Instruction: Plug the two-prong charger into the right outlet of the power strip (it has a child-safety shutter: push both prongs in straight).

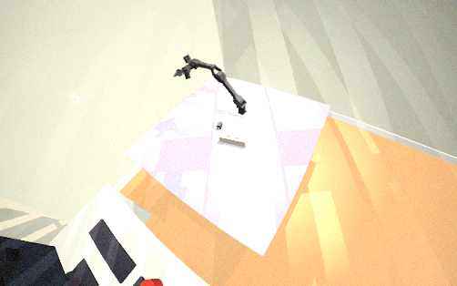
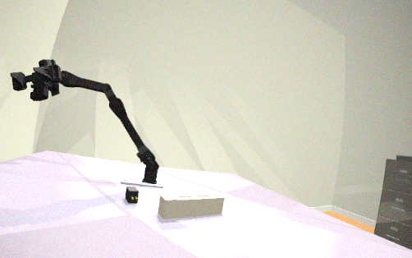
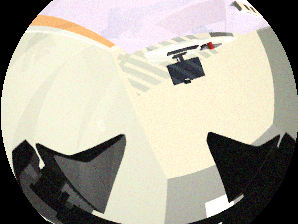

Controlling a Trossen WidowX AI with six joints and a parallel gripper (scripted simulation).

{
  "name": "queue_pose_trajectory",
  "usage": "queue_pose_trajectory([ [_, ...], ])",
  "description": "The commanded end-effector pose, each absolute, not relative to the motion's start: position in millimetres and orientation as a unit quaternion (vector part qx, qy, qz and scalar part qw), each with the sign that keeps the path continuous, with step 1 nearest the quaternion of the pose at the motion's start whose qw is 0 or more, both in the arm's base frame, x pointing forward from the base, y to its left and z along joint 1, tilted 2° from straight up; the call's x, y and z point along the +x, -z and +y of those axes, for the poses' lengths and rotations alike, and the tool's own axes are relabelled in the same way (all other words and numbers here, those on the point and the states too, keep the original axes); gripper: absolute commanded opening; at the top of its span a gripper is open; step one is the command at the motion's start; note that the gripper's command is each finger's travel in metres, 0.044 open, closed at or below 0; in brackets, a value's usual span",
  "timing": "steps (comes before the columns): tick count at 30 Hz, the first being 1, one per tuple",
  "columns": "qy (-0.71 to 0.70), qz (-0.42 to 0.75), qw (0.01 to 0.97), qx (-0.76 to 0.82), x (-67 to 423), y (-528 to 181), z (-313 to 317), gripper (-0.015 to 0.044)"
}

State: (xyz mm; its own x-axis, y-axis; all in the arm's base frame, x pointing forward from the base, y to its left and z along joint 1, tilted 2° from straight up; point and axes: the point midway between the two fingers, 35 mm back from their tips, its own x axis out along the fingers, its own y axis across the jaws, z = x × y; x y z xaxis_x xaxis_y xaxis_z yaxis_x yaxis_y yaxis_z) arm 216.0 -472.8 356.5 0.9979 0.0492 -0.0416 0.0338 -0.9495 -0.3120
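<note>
The charger is a small dark block lying on the table, with two yellowish prongs pointing sideways, toward the exterior camera. The power strip is a long beige block beside it, on the prong side and to the right in the exterior view. Its top is washed out, and the outlets cannot be made out. My gripper is open, with nothing between its fingers. It is high up and far to the left of both objects, beyond the table's edge in the top view. The wrist view shows neither charger nor strip clearly.
The arm's base stands at the back of the pale table, behind charger and strip. A white desk with a dark monitor stands off the table. A grey filing cabinet is at the far right.
</note>
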Motion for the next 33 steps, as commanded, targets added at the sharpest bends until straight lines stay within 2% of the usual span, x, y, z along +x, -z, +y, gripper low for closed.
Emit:
queue_pose_trajectory([
  [1, -0.025, -0.021, 0.156, -0.987, 216.7, -356.3, -472.5, 0.0426],
  [2, -0.026, -0.021, 0.152, -0.988, 218.8, -355.6, -471.8, 0.044],
  [33, -0.13, -0.059, -0.131, -0.981, 327.4, -302.0, -397.1, 0.044],
])
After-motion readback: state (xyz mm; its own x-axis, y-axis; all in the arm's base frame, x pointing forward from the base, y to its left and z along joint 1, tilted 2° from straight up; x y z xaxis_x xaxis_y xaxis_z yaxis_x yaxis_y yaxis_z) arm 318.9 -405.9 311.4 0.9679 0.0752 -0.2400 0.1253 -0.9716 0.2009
